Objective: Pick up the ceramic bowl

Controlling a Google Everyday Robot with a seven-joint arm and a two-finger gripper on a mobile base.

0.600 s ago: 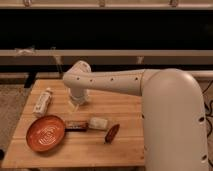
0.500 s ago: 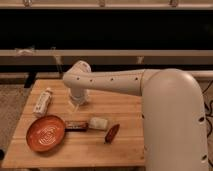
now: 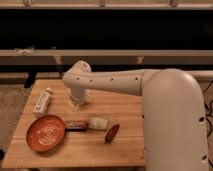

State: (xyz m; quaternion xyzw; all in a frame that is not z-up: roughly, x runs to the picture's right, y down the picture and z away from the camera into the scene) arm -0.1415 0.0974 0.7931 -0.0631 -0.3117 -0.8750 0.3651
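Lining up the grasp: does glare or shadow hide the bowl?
Camera view: warm, even light on the bowl, no glare, rings visible; the hand hangs over the rear of the table, casting no shadow on the bowl; background dark.

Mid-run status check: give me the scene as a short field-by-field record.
surface: wooden table
target: ceramic bowl, front left of the table, upright, not held
claw: claw over the table's back left part, behind the bowl and apart from it
beside bowl: dark bar at its right rim
further right: pale packet, then dark red oblong thing
left edge: white bottle, lying down
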